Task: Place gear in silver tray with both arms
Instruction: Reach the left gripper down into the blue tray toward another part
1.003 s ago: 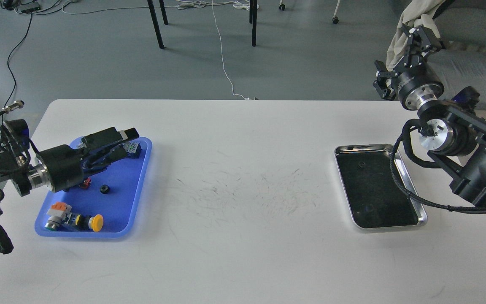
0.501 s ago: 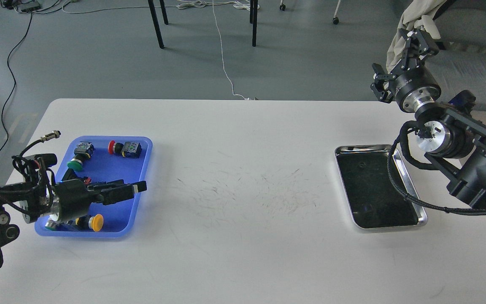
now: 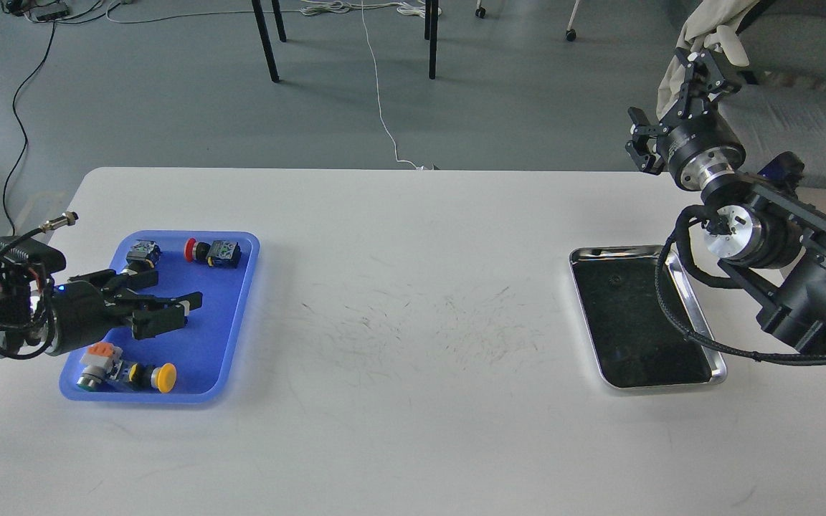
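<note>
The silver tray lies at the table's right with a dark, bare bottom. The small black gear does not show; my left gripper is low over the blue tray, over the spot where the gear lay, and covers it. Its fingers stand apart, and I cannot tell whether they touch the gear. My right gripper is open and empty, held up past the table's far right edge, above and behind the silver tray.
The blue tray holds push-button switches: a red one, a green one and a yellow one. The right arm's cable hangs over the silver tray's right rim. A chair with cloth stands behind the right arm.
My left gripper swung from the blue tray's far end toward its near end, then settled at the tray's middle over the gear's spot. My right gripper barely moved.
</note>
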